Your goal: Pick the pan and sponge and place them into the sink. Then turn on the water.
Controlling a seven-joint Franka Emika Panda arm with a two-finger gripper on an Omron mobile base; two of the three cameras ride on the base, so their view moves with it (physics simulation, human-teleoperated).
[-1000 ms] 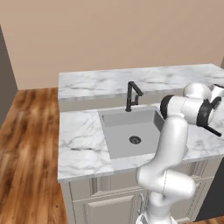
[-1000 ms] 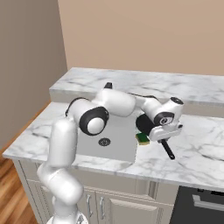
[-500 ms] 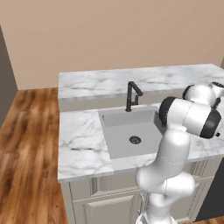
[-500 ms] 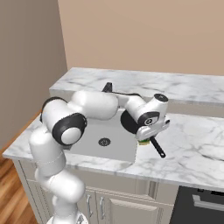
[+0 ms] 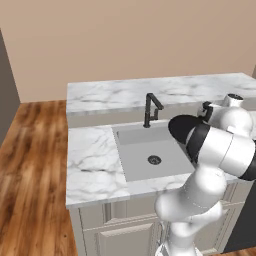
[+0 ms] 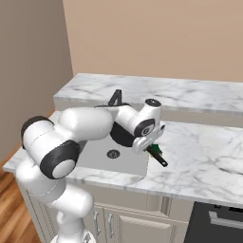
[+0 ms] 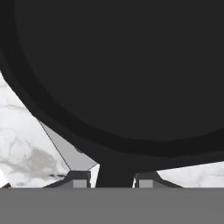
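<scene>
The black pan (image 7: pixel 118 65) looms large in the hand view, its thin handle (image 7: pixel 114 173) running down between my two fingertips. My gripper (image 7: pixel 114 180) is shut on that handle. In the right base view the pan (image 6: pixel 121 135) hangs over the right part of the grey sink (image 6: pixel 99 159), with the handle's end (image 6: pixel 160 160) poking out past the gripper (image 6: pixel 151 145) over the counter. Just beside the handle on the marble, a bit of the green-and-yellow sponge (image 6: pixel 158 151) shows. In the left base view the pan (image 5: pixel 180 126) sits above the sink's (image 5: pixel 135 165) right edge. No water runs from the black faucet (image 5: pixel 150 108).
A raised marble ledge (image 5: pixel 150 92) runs behind the sink along the wall. The round drain (image 5: pixel 154 160) lies mid-basin. A dark oven front (image 6: pixel 216 223) is under the counter to the right. Wood floor (image 5: pixel 30 165) lies left of the cabinet.
The hand has carried the pan leftward from the counter beside the sink to over the basin's right part. The sponge stays on the counter.
</scene>
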